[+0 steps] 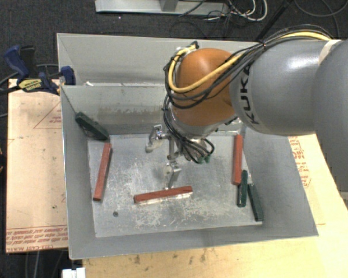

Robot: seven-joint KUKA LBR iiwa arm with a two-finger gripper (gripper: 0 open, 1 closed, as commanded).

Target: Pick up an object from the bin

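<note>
Gripper (173, 178): low over the middle of the bin (78, 172), with its tip just above a red bar (162, 196) that lies flat and crosswise near the front wall. Contact with the bar cannot be confirmed. Gripper state, released or clenched, cannot be told.

Other contents:
- left red bar (102, 171), lengthwise near the left wall
- right red bar (238, 158), lengthwise near the right wall
- two green bars (242, 189), just beside its front end
- dark block (91, 126), back left corner
</note>
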